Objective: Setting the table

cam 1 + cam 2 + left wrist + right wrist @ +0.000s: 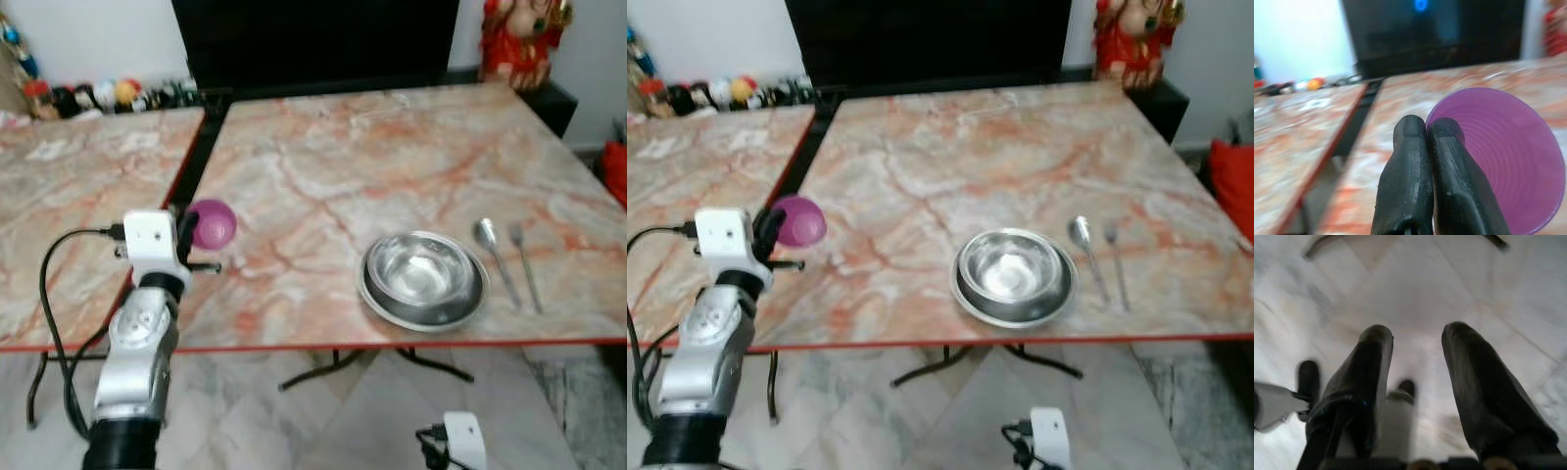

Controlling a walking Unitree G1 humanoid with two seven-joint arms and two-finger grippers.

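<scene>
— Lower left of frame, what's listed?
— Left gripper (1427, 129), fingers pinched on the rim of a purple plastic cup (213, 223), above the marble-patterned table (323, 166).
— Lower right?
— Right gripper (1415, 340), fingers apart over pale floor tiles (1415, 279). Farther, right of centre: round steel bowl (423, 277), then steel spoon (493, 255) and fork (525, 264).

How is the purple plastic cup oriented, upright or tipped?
Tipped: the purple plastic cup shows its open mouth sideways, its rim pinched by the left gripper.
</scene>
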